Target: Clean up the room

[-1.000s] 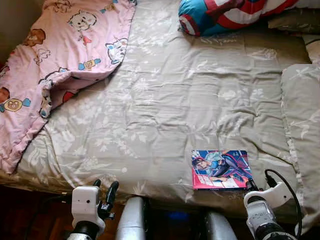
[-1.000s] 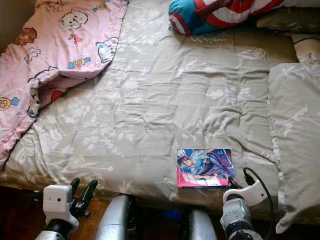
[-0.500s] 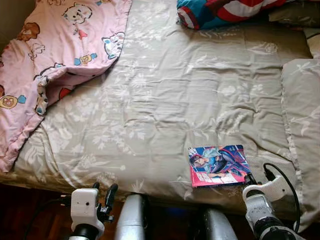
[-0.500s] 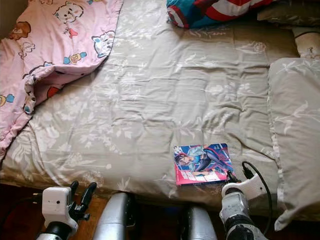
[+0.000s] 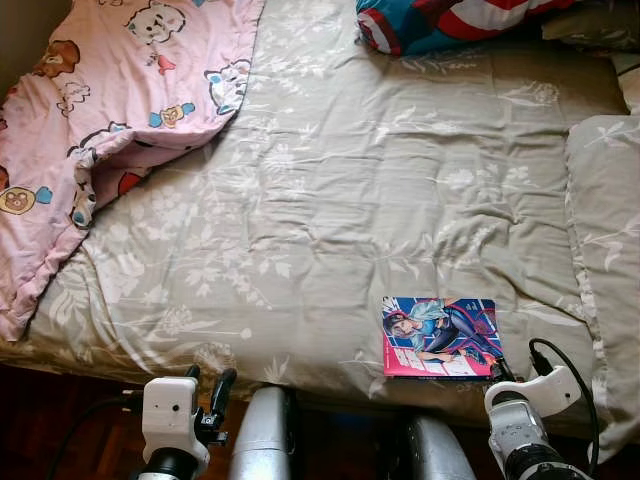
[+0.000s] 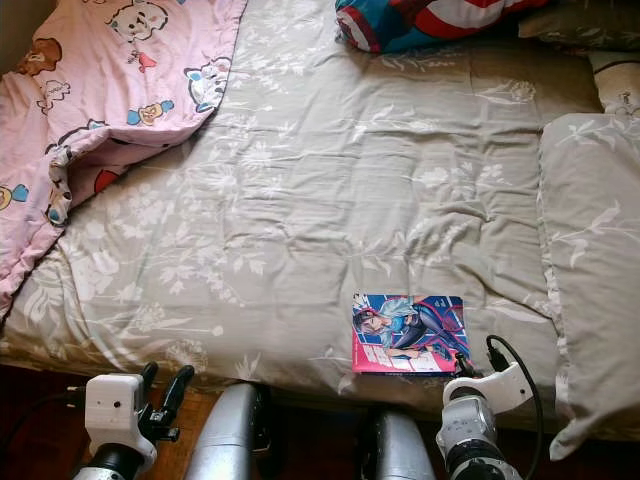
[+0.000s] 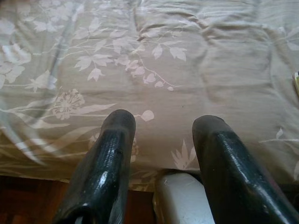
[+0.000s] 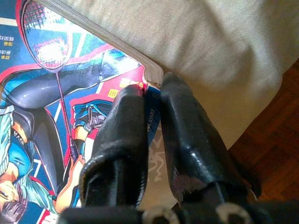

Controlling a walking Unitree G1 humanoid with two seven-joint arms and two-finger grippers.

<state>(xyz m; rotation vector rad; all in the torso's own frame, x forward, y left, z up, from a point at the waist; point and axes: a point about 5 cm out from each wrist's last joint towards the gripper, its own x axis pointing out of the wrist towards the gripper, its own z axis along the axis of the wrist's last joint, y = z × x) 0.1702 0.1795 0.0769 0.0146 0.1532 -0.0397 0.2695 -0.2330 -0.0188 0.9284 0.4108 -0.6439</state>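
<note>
Left claw (image 7: 163, 140) spread, raised; right claw (image 8: 152, 100) seemingly near-closed, low.

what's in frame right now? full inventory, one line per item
bedspread: 1, grey-green with pale floral print, covers the bed
blanket: 1, pink with cartoon animals, bunched on the bed's far left
cushion: 1, blue, red and white, far edge of the bed, right of centre
pillow: 1, same grey-green floral print, along the bed's right side
comic book: 1, blue and red cover, flat near the bed's near edge, right of centre
floor: dark wood, below the bed edge
left gripper: fingers apart, raised at the near bed edge, holding nothing
right gripper: at the book's near right corner, grip unclear
</note>
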